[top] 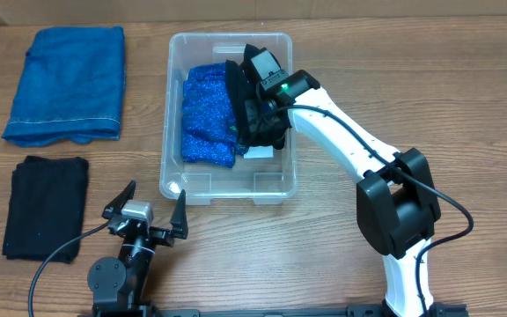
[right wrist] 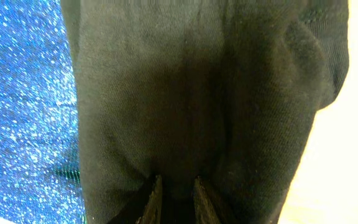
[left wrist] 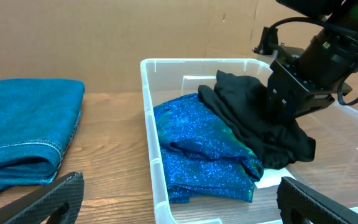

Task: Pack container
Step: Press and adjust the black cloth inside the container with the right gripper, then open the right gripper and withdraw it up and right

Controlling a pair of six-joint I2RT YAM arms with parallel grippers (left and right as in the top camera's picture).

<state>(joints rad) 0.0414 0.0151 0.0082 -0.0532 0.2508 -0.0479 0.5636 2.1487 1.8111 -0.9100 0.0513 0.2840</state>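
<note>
Container [top: 275, 187] sits mid-way across the table [top: 324, 264], with a blue sparkly cloth [top: 208, 119] in its left side. Right claw [right wrist: 178, 198] is inside it, pinched narrow on a black garment [right wrist: 197, 93] that lies against the blue sparkly cloth. Left claw [top: 154, 204] is spread wide and empty, near the container's front left corner.

White right arm [top: 337, 138], black joints [top: 397, 210] (green light [top: 282, 87])
</note>
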